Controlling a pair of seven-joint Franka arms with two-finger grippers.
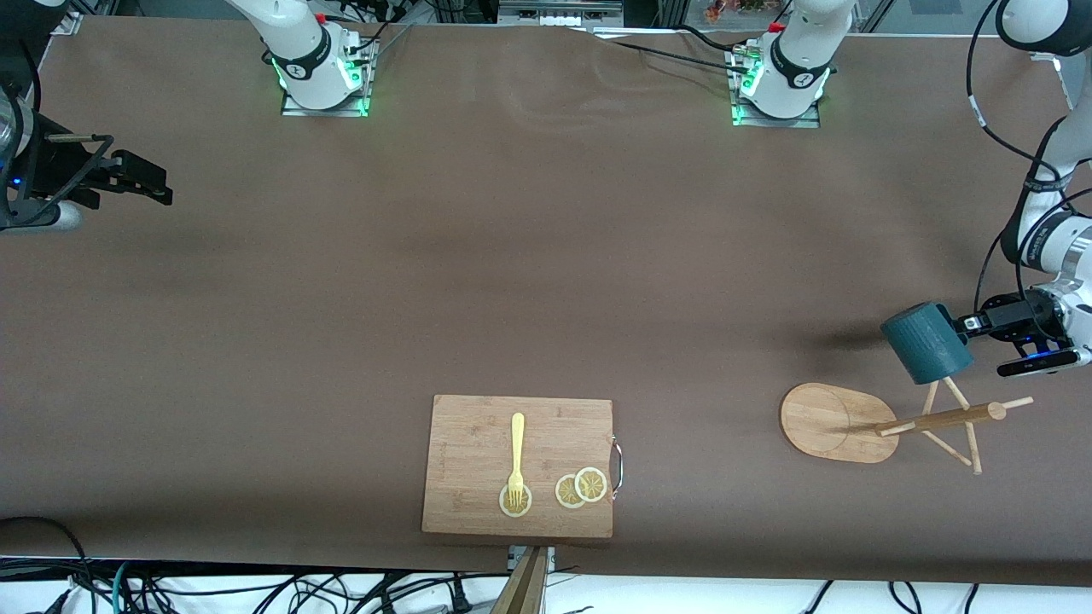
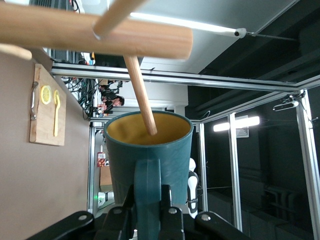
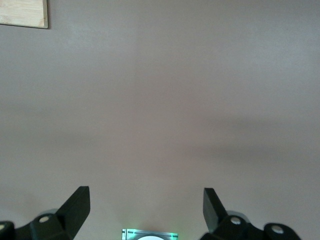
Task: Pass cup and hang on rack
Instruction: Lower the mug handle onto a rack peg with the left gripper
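Brown table (image 1: 546, 256) | cup (image 1: 927, 343) tilted, mouth toward rack (image 1: 887, 422) peg | left gripper (image 1: 968, 325) clamps handle | right gripper (image 3: 146, 207) spread wide, waiting

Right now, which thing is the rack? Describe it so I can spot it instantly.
Look toward the left arm's end of the table, nearer the front camera than the left gripper holding the teal cup. The rack stands there: oval bamboo base, round post, thin pegs, unlike the flat rectangular cutting board.
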